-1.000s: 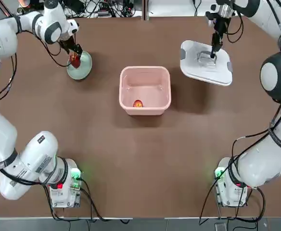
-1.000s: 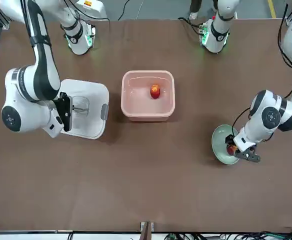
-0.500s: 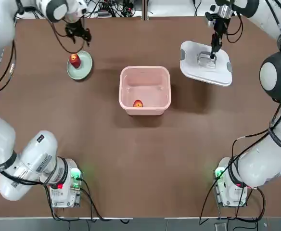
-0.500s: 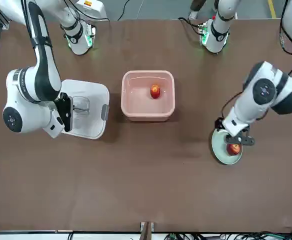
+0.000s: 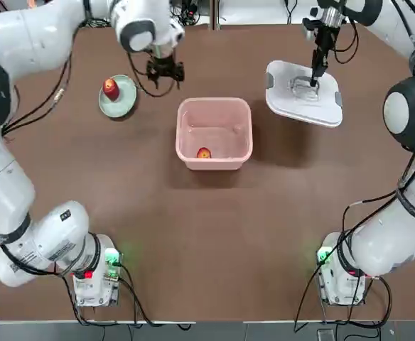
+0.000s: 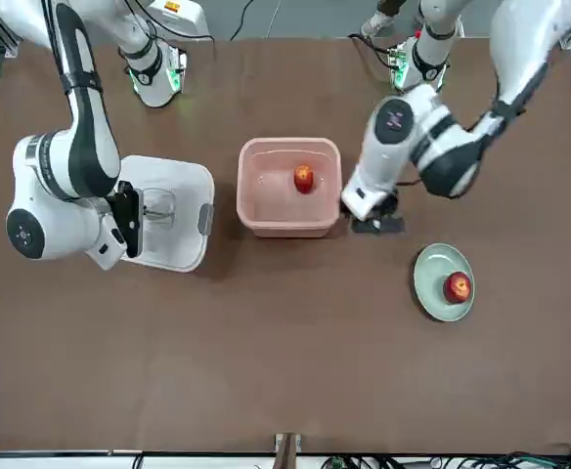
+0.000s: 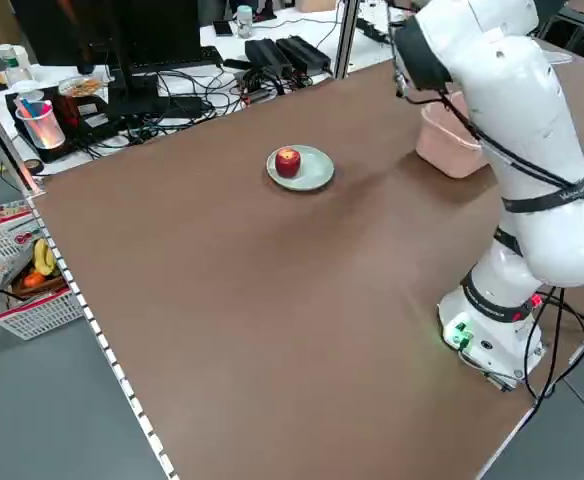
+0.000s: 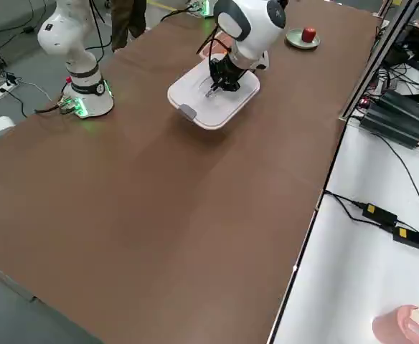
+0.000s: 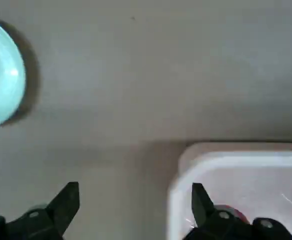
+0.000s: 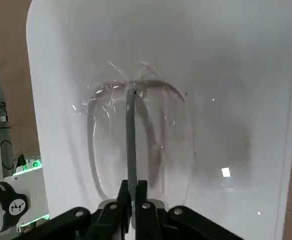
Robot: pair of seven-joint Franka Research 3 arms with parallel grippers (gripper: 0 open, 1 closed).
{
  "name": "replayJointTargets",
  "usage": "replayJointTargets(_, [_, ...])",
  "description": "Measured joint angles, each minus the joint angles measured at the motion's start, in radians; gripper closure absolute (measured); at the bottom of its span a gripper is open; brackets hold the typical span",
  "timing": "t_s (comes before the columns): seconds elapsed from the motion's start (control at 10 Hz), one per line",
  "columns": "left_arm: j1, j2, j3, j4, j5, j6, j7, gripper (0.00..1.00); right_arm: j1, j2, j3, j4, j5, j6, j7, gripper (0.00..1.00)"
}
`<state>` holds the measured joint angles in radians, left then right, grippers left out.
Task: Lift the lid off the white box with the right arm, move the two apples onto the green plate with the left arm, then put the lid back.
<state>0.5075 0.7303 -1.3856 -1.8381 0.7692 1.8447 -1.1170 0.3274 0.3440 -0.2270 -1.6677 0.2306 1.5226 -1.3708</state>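
Having left the red apple (image 5: 110, 88) upper left, the left gripper (image 5: 165, 71), fingers apart, returns boxward; right gripper (image 5: 315, 75) clamps the lid (image 5: 303, 92).

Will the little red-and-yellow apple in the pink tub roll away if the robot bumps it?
Probably a bit: the round red-and-yellow apple looks free to roll, but the pink plastic tub's walls should stop it. It seems firm, and its smooth skin may slip.

Pink box (image 5: 214, 133), mint plate (image 5: 118, 99), red apple (image 5: 110, 88).
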Motion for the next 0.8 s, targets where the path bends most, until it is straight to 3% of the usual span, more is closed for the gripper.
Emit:
replayJointTargets(0.4, [-0.190, 0.003, 0.027, 0.001, -0.042, 0.046, -0.208, 0.02, 0.001, 0.000, 0.002, 0.000, -0.005, 0.006, -0.001, 0.93])
replayJointTargets(0.6, [-0.301, 0.008, 0.141, -0.033, -0.040, 0.157, -0.263, 0.05, 0.003, 0.002, 0.003, 0.000, -0.013, 0.019, -0.004, 0.93])
replayJointTargets(0.8, [-0.314, 0.024, 0.181, -0.092, -0.012, 0.231, -0.265, 0.05, 0.003, 0.003, 0.003, 0.000, -0.018, 0.038, -0.024, 0.93])
